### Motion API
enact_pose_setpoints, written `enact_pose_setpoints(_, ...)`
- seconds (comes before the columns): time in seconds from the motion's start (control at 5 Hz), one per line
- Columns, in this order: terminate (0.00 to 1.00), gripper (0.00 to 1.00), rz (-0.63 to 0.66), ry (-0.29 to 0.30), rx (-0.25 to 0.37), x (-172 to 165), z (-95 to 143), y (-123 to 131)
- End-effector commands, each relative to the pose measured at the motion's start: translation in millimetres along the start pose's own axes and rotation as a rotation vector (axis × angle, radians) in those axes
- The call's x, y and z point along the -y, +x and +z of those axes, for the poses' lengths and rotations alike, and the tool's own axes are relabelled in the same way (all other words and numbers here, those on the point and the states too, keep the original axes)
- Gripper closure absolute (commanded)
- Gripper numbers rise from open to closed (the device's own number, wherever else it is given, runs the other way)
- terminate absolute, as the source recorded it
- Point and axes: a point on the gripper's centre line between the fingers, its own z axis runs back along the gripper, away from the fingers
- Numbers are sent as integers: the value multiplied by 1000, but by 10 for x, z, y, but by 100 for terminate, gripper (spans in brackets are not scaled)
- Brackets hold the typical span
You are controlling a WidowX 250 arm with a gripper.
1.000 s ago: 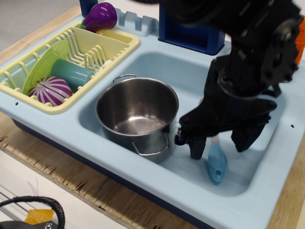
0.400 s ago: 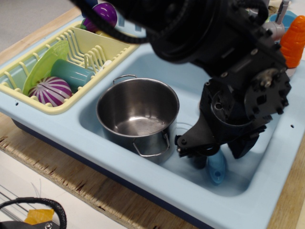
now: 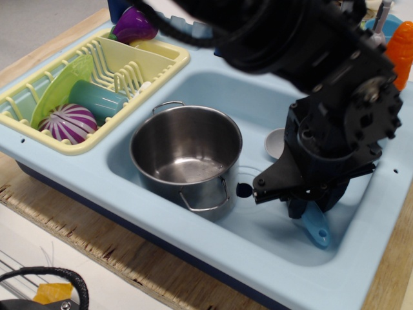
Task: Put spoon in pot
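Note:
The shiny steel pot stands upright and empty in the left part of the light blue sink. The spoon lies on the sink floor to the pot's right: its white bowl peeks out behind the arm and its light blue handle sticks out toward the front right. My black gripper is down low over the spoon's stem, with its fingers drawn close together around it. The stem itself is hidden by the gripper body.
A yellow dish rack at the left holds a green plate, a teal cup and a purple striped ball. A purple eggplant sits behind it. An orange carrot stands at the far right.
My gripper came down onto the spoon and its fingers closed in. The spoon turned: its handle swung to the right and its white bowl came into view. The pot has not moved.

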Motion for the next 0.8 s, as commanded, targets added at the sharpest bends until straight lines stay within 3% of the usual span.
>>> enact_pose_setpoints(0.0,0,100,-74,76,-13,4,186,77)
enact_pose_setpoints(0.6,0,100,-158,185,148,-59,825,423)
